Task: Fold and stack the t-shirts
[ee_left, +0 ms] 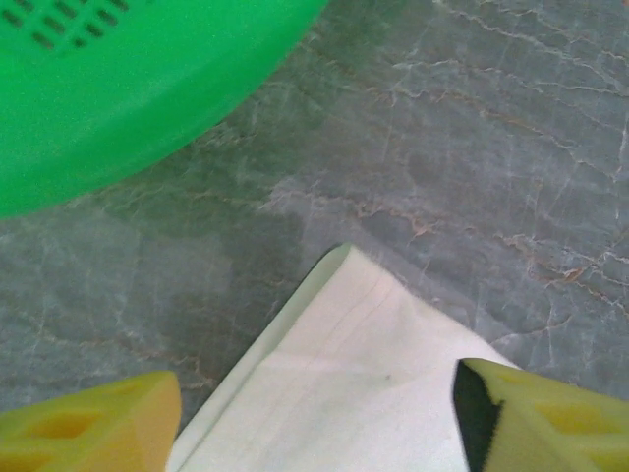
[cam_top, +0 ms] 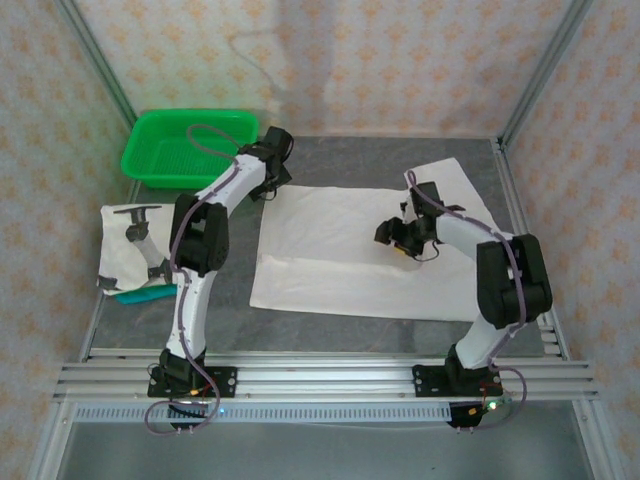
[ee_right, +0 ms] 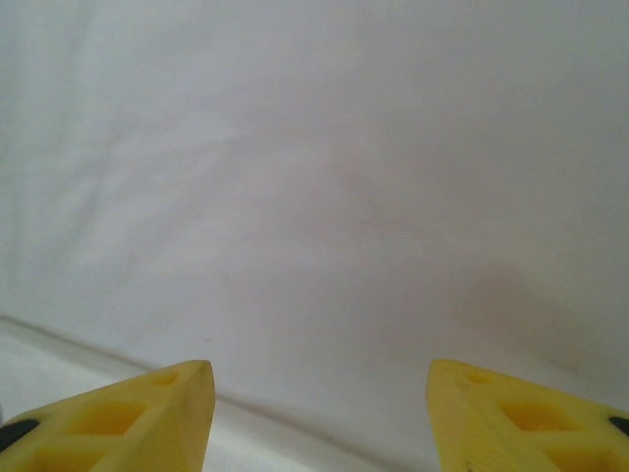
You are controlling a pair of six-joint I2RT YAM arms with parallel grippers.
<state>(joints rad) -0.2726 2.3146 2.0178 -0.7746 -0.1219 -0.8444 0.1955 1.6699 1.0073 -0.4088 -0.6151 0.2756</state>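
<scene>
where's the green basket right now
In the top view the green basket sits at the far left of the table, just left of the left gripper and behind the t-shirt with the dark mark.

Grey table (cam_top: 340,160): t-shirts (cam_top: 340,255), green basket (cam_top: 185,150)

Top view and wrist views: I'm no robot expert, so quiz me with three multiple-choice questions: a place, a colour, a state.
1. Where is the green plastic mesh basket? A far left; B near right; C centre.
2. Colour of the spread-out cotton t-shirt? A blue; B white; C red.
3. The left gripper has its jaws: A shut on the basket; B open over the shirt corner; C shut, empty.
Key: 1 A, seen far left from above; 2 B, plain white cloth; 3 B, its yellow fingers stand apart.
</scene>
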